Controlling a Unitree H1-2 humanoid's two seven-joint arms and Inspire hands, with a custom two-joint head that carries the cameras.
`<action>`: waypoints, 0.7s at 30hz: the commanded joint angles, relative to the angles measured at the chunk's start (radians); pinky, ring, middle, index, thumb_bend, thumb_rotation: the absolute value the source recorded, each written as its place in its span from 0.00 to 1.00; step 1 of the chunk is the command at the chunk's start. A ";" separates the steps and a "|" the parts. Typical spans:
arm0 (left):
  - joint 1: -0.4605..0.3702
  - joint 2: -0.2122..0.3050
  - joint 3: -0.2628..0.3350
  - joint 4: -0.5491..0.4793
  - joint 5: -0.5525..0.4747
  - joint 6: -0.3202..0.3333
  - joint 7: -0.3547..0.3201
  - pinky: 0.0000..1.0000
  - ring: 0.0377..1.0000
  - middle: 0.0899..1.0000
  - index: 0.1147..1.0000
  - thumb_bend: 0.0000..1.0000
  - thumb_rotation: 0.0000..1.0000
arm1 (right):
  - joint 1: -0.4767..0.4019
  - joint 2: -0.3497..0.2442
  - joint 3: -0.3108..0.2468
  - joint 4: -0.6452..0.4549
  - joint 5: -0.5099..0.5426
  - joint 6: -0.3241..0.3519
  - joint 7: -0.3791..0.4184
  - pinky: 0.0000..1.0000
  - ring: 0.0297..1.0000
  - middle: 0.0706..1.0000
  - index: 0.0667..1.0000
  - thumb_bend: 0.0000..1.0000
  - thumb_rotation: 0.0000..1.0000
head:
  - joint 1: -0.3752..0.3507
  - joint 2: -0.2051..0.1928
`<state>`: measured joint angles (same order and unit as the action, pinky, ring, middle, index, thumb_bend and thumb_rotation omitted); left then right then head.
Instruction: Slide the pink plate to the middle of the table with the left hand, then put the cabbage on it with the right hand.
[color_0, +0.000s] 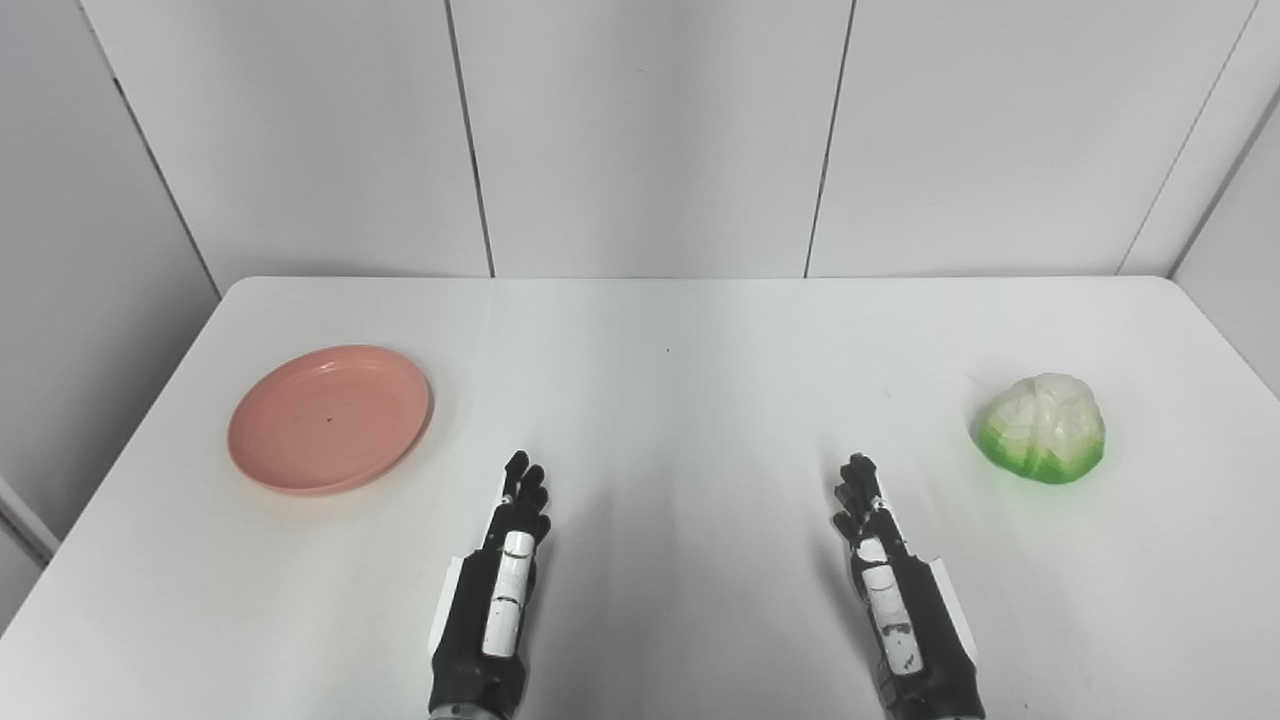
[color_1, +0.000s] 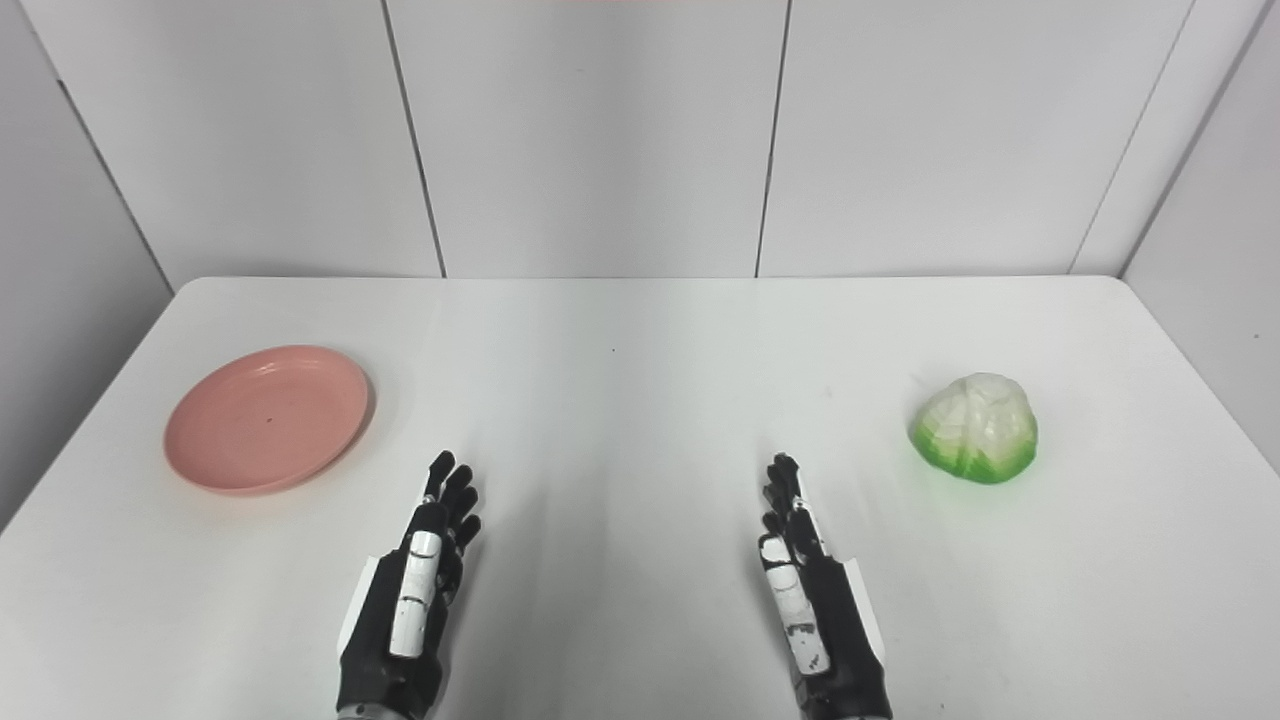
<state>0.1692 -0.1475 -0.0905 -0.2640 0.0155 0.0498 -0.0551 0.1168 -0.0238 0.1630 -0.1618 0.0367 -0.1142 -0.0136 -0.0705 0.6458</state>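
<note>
We see both arms come in from the bottom edge of the frame. Our left hand (color_0: 505, 580) is at lower centre-left, our right hand (color_0: 890, 590) at lower centre-right — well apart. Both point up the frame, fingers extended and near together, holding nothing.
</note>
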 joint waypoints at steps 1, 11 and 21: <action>0.009 0.025 0.005 -0.036 -0.021 -0.026 -0.004 1.00 1.00 1.00 1.00 0.80 0.98 | 0.043 0.040 0.000 -0.035 -0.005 -0.061 -0.003 1.00 1.00 1.00 1.00 0.82 0.99 | -0.003 0.000; -0.005 0.022 0.009 -0.015 -0.034 -0.026 -0.008 1.00 1.00 1.00 1.00 0.81 1.00 | 0.032 0.040 -0.005 -0.018 -0.002 -0.050 -0.004 1.00 1.00 1.00 1.00 0.82 0.99 | 0.005 -0.013; 0.014 0.025 0.006 -0.039 -0.030 -0.012 -0.009 1.00 1.00 1.00 1.00 0.82 0.99 | 0.045 0.048 0.003 -0.045 -0.012 -0.033 -0.011 1.00 1.00 1.00 0.99 0.82 0.98 | -0.005 0.000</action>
<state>0.1675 -0.1470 -0.0806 -0.2673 0.0007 0.0503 -0.0552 0.1170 -0.0234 0.1631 -0.1646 0.0283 -0.1141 -0.0202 -0.0767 0.6473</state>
